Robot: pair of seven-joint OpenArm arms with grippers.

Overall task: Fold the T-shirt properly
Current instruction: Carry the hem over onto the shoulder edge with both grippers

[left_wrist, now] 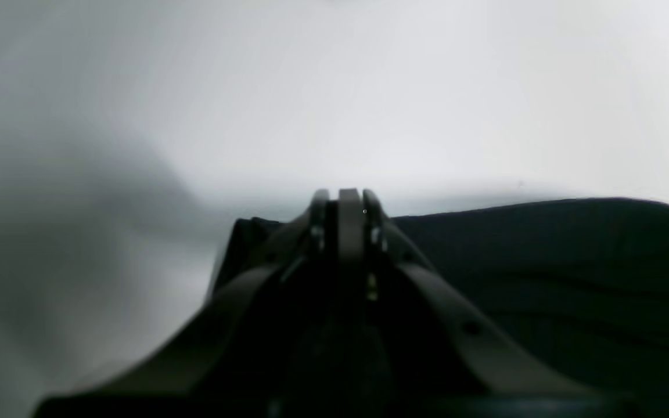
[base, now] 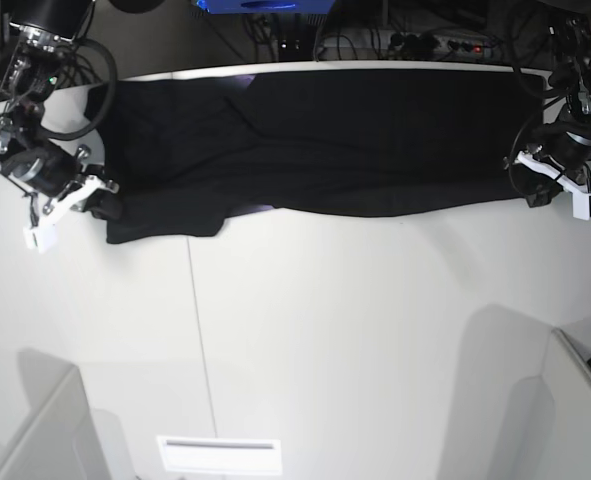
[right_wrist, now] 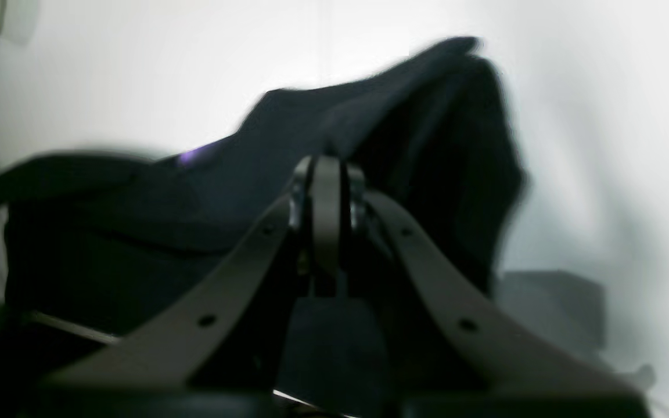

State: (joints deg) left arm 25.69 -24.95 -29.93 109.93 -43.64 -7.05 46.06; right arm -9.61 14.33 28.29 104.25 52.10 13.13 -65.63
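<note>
- The left gripper is clenched, jaws pressed together with dark cloth lying at and beside its tip; whether a fold is truly pinched cannot be told from its wrist view. A shallow pinch may slip once the arm pulls.
- The right gripper is likewise clenched, and the shirt rises in a peak right at its tip, so it likely grips the cloth (blur hides how deep). It may have caught several layers, which would drag a bunch instead of one edge.
- The shirt lies stretched along the far side of the table, one end at each gripper, its far edge near the table's rim. Uneven pulls would skew the fold; a pull away from the near side could send cloth over the rim.
- Near the right gripper the cloth looks rumpled, so creases may get folded in.
</note>
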